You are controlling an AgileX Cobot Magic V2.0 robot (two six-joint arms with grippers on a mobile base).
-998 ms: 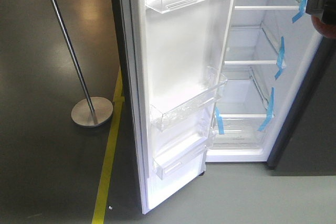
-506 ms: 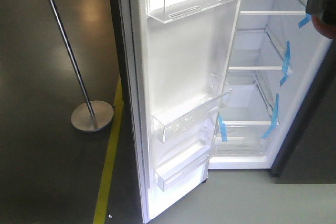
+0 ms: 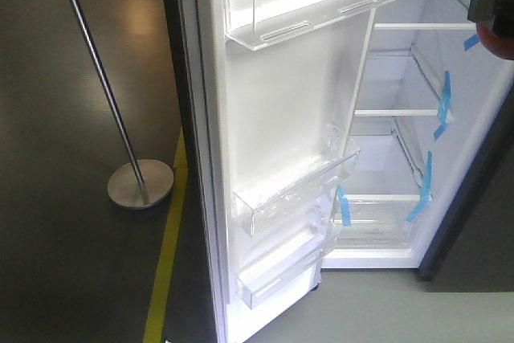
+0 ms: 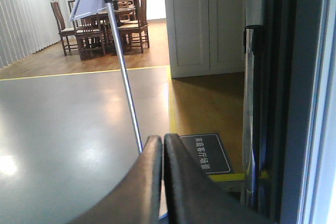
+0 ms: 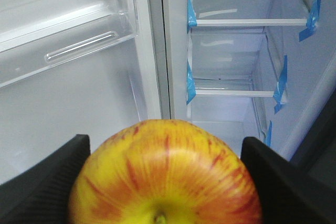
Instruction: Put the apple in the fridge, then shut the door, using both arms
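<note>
While left gripper (image 4: pixel 163 179), jaws pressed together on nothing, sits outboard of the open door (image 3: pixel 281 118), fridge (image 3: pixel 393 78) shelves lie ahead-right of the apple (image 5: pixel 165 174), pinched by right gripper (image 3: pixel 493 12); right arm nearer.

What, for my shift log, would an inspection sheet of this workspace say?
Surface: grey floor with a yellow line.
Job's things: apple not yet in the fridge; door wide open; visible shelves and the three door bins bare; blue tape on the lining.
Clutter: nothing seen.
Hands: right hand shut on the apple in front of the fridge; left hand shut, empty.
Cables: nothing seen.
Surroundings: steel pole on a round base left of the door; chairs and a floor sign beyond.
</note>
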